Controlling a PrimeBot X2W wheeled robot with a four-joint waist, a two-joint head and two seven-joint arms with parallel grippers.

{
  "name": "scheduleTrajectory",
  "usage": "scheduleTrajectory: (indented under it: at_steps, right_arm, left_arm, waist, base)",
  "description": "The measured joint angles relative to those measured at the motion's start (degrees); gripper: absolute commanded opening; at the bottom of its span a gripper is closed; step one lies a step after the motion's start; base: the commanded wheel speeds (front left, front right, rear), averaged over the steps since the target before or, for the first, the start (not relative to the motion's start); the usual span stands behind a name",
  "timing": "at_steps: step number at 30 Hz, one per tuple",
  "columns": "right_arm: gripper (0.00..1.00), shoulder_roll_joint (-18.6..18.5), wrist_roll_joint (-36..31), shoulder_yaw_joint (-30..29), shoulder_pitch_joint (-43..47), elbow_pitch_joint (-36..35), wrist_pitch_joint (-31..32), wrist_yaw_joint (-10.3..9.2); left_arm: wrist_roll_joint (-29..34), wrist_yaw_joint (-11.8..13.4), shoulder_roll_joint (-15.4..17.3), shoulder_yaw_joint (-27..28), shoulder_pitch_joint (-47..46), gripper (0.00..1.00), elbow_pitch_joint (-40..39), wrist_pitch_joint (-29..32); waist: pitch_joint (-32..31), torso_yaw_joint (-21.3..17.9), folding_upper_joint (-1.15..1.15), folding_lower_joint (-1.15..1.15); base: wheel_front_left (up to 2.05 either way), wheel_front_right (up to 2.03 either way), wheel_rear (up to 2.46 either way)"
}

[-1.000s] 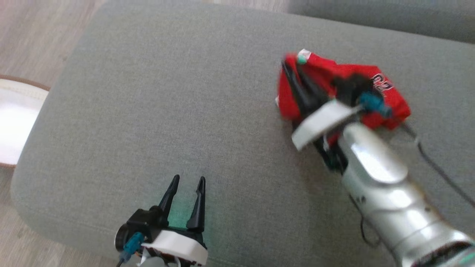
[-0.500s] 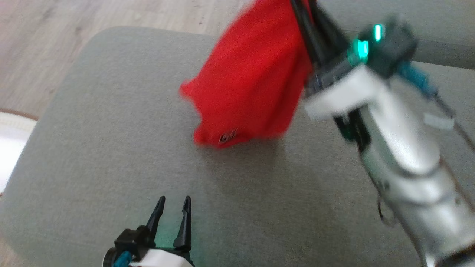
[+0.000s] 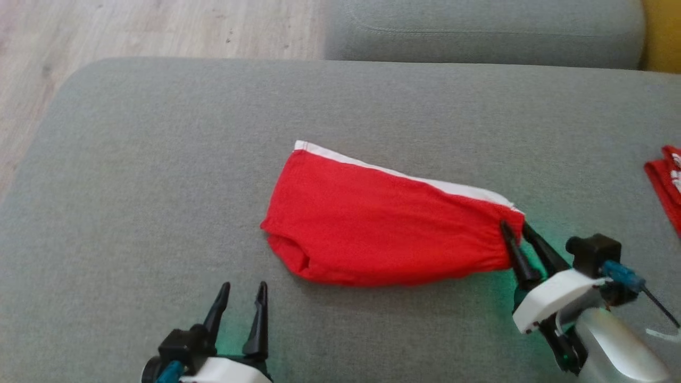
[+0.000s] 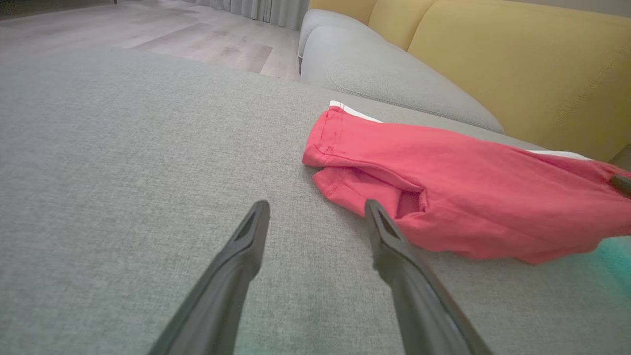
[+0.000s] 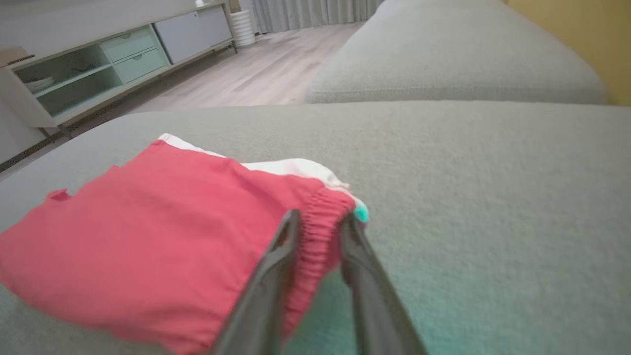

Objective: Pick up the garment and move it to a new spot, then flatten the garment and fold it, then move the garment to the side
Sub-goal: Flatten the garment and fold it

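Jaws, right gripper point(image 5: 321, 219): narrow, set either side of the gathered elastic waistband of the red shorts point(image 5: 148, 231). Cloth fills the gap. Whether the fingers pinch it or only flank it, I cannot tell.

Jaws, left gripper point(image 4: 316, 207): wide apart, nothing between them. Fingertips sit low over the grey cushion point(image 4: 123, 148), just short of the nearer leg hem.

Position: shorts point(image 3: 388, 229) lie on the cushion point(image 3: 159, 133) near its middle, between the two grippers. Right gripper point(image 3: 515, 227) is at the waistband end; left gripper point(image 3: 243, 287) is near the leg end, apart from the cloth. A second red item point(image 3: 665, 181) lies at the far right edge, well apart.

Orientation: long axis runs across the robot's front, slightly slanted. The waistband points to the robot's right and nearer; the leg openings point to its left. A white side stripe runs along the far edge. In the left wrist view the two legs lie one over the other.

Step, judged: placement at the new spot looks done and flattening is due.

Next move, judged: the right jaws must either hold the waistband firmly or come clear of it. The left gripper should take a hem, so the cloth can be drawn taut along its long axis and spread before folding.
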Motion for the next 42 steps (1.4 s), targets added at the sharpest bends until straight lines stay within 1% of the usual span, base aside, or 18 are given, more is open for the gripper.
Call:
scheduleTrajectory:
  at_steps: [4, 6, 7, 10, 13, 15, 16, 19, 24, 26, 29, 35, 42]
  right_arm:
    - [1.0, 0.19, 2.26, 0.79, -0.24, 4.2, 0.0, 0.0]
    - [1.0, 0.36, 1.4, -0.23, -0.91, 6.25, 0.0, 0.0]
    - [1.0, 0.35, 0.0, -1.67, -1.37, 6.11, 0.0, 0.0]
    - [1.0, 0.76, -6.02, -8.27, -2.77, 3.08, 0.0, 0.0]
    - [1.0, 2.97, -11.81, -14.18, -2.94, -0.74, 0.0, 0.0]
    - [1.0, 4.88, -14.22, -15.91, -2.35, -2.11, 0.0, 0.0]
    - [1.0, 4.88, -14.22, -15.91, -2.35, -2.11, 0.0, 0.0]
    - [1.0, 6.7, -16.25, -16.91, -1.55, -3.52, 0.0, 0.0]
    - [1.0, 7.24, -17.35, -17.01, -1.58, -5.91, 0.0, 0.0]
    - [1.0, 7.28, -17.37, -16.74, -2.0, -6.43, 0.0, 0.0]
    - [1.0, 7.39, -17.34, -16.3, -3.09, -7.59, 0.0, 0.0]
    - [1.0, 7.64, -17.03, -15.32, -5.1, -10.21, 0.0, 0.0]
    - [1.0, 7.66, -16.48, -15.16, -5.92, -11.49, 0.0, 0.0]
  left_arm:
    - [0.02, 0.1, 0.01, 0.66, -0.1, 1.0, 0.08, 0.0]
    - [0.04, 0.15, 0.01, 0.79, -0.19, 1.0, 0.11, 0.0]
    - [0.04, 0.16, 0.01, 0.91, -0.26, 1.0, 0.13, 0.0]
    - [0.66, 0.33, 0.0, 1.47, -1.48, 1.0, 0.46, 0.0]
    - [1.69, 0.38, 0.0, 2.33, -4.46, 1.0, 0.77, 0.0]
    - [2.07, 0.31, -0.02, 2.37, -7.51, 1.0, 1.35, 0.0]
    - [2.07, 0.31, -0.02, 2.37, -7.51, 1.0, 1.35, 0.0]
    - [2.85, -0.02, -0.11, 2.27, -13.83, 1.0, 4.09, 0.0]
    - [2.97, -0.99, -0.43, 1.52, -26.82, 1.0, 11.02, -0.01]
    - [2.97, -1.05, -0.53, 0.45, -31.62, 1.0, 16.04, -0.01]
    - [2.97, -1.97, -0.92, -0.05, -36.85, 1.0, 22.84, -0.01]
    - [3.0, -1.97, -1.02, -0.62, -45.32, 1.0, 35.11, 1.09]
    - [2.9, -1.96, -0.68, -0.66, -50.65, 1.0, 43.64, 1.99]
  waist:
    - [-0.52, -0.66, 0.0, 0.0]
    - [-0.58, -0.85, 0.0, 0.0]
    - [-0.5, -0.91, 0.0, 0.0]
    - [-0.03, -1.08, 0.0, 0.0]
    - [0.85, -1.32, 0.0, 0.0]
    - [1.66, -1.51, 0.0, 0.0]
    - [1.66, -1.51, 0.0, 0.0]
    - [3.33, -1.84, 0.0, 0.01]
    - [6.93, -2.75, 0.0, 0.01]
    - [8.41, -3.33, 0.0, 0.01]
    - [10.42, -4.44, 0.0, 0.01]
    - [14.05, -7.07, 0.0, 0.02]
    - [16.62, -9.7, 0.0, 0.01]
  base:
    - [0.0, 0.0, 0.0]
    - [0.0, 0.0, 0.0]
    - [0.0, 0.0, 0.0]
    - [0.0, 0.0, 0.0]
    - [0.0, 0.0, 0.0]
    - [0.0, 0.0, 0.0]
    - [0.0, 0.0, 0.0]
    - [0.0, 0.0, 0.0]
    - [0.0, 0.0, 0.0]
    - [0.0, 0.0, 0.0]
    - [0.0, 0.0, 0.0]
    - [0.0, 0.0, 0.0]
    - [0.0, 0.0, 0.0]
